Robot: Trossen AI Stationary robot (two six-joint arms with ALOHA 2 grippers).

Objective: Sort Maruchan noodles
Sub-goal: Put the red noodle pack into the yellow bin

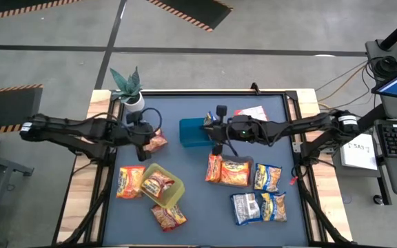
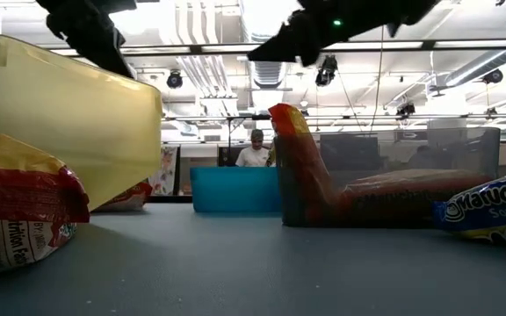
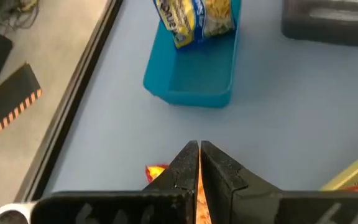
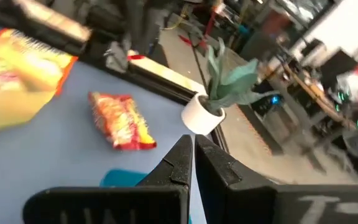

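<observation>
from above we see crinkly orange and blue-yellow noodle packets spread over the dark table, mostly at 5 o'clock; one sits in the yellow tray. low down, an office behind. left wrist: left gripper pinched shut, a packet in the blue tray. right gripper shut too.

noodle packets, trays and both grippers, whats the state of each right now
left gripper: shut, empty, above the mat
right gripper: shut, empty, by the blue tray
blue tray: upright, one blue-and-yellow packet in it
yellow-green tray: tilted, an orange packet inside
dark tray: orange packet in it
other packets: loose on the mat
</observation>
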